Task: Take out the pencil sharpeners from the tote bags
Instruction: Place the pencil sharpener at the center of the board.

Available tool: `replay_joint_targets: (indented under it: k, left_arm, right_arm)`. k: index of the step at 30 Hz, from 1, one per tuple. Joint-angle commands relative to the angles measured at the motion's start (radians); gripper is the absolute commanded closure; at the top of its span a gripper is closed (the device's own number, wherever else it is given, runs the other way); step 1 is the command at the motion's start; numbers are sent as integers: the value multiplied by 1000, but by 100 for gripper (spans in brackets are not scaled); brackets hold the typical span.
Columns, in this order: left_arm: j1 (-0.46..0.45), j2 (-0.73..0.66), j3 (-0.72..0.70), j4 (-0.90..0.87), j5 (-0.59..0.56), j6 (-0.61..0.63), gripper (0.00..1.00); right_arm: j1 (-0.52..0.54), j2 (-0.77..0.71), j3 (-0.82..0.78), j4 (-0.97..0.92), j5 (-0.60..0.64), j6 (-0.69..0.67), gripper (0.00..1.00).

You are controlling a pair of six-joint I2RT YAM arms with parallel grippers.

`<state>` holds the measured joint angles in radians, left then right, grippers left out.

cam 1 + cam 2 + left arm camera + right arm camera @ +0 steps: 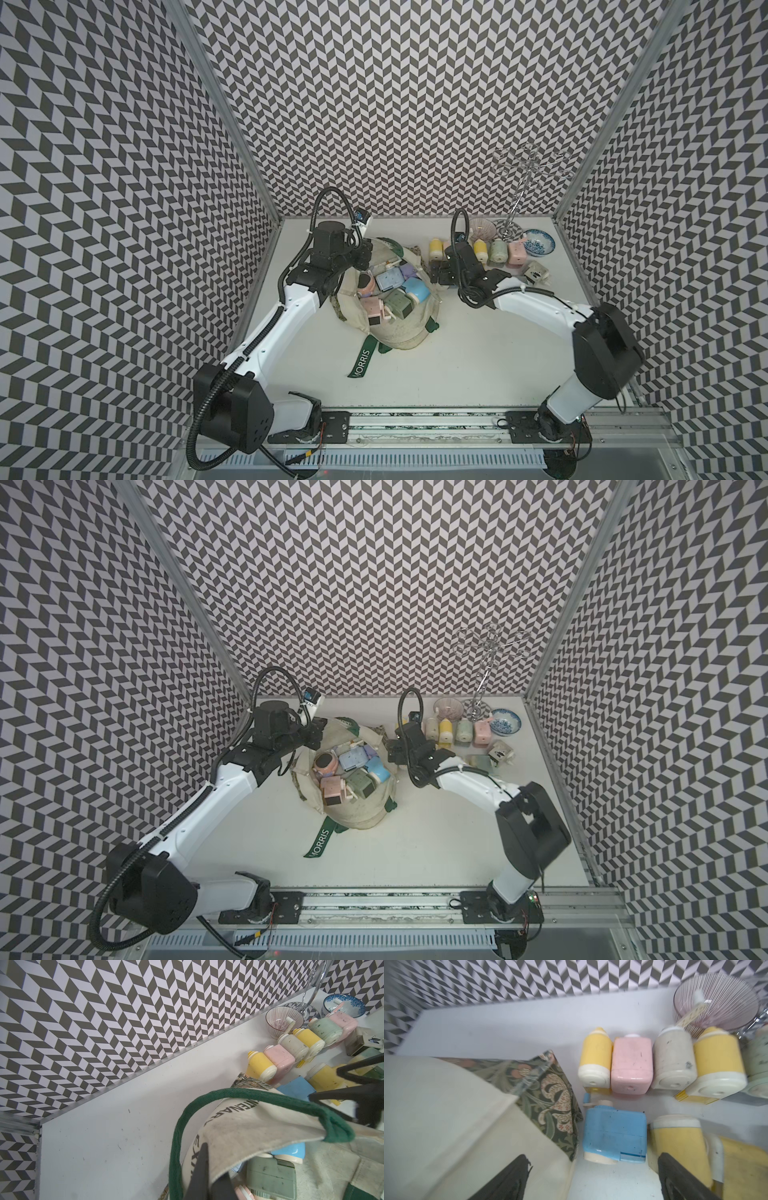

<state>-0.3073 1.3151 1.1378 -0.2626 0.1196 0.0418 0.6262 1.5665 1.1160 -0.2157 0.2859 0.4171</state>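
The left tool (216,1158) was clamped on the cream rim of the tote bag (399,338), pinching the canvas beside a dark green strap (176,1126) and holding the mouth open. The bag lay slumped in the middle of the table (457,353). Being soft cloth, it would likely sag over its load once let go.

Inside it lay a jumbled heap of pencil sharpeners (397,305) in pink, green, blue and purple, leaning on one another. They looked like stiff, light plastic boxes with smooth, rather slippery shells. The flat side walls seemed the best place to take hold; the thin crank handles and rounded caps might slip or snap. The rim and strap crowded the heap, so a reach in would probably have to come from above.

To the right, the right tool (436,274) hovered just outside the bag, jaws wide apart with nothing between them. It was above a blue sharpener (612,1136) lying on the table just beside the bag's leafy band (550,1088). Beyond stood a row of sharpeners (631,1064) in yellow, pink and beige, side by side and touching. Farther right, a striped bowl (484,230), a wire stand (509,231) and a blue bowl (538,242) crowded the far corner, leaving little room there.
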Motion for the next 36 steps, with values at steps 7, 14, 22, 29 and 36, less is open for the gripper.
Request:
replay_joint_targets:
  k: [7, 14, 22, 29, 36]
  left_arm:
    - [2, -29, 47, 40, -7, 13, 100]
    - [0, -42, 35, 56, -14, 12, 100]
    - [-1, -43, 36, 53, -5, 16, 100]
    - [-3, -53, 26, 71, 4, 18, 100]
    - [-4, -55, 24, 70, -3, 23, 100]
  right_arm:
    - [14, -375, -171, 130, -310, -214, 12]
    - [150, -525, -284, 231, -526, -230, 15]
    - [271, -421, -304, 300, -548, -224, 17]
    - [340, -184, -239, 352, -456, -208, 20]
    - [358, 78, -60, 188, -278, -218, 19]
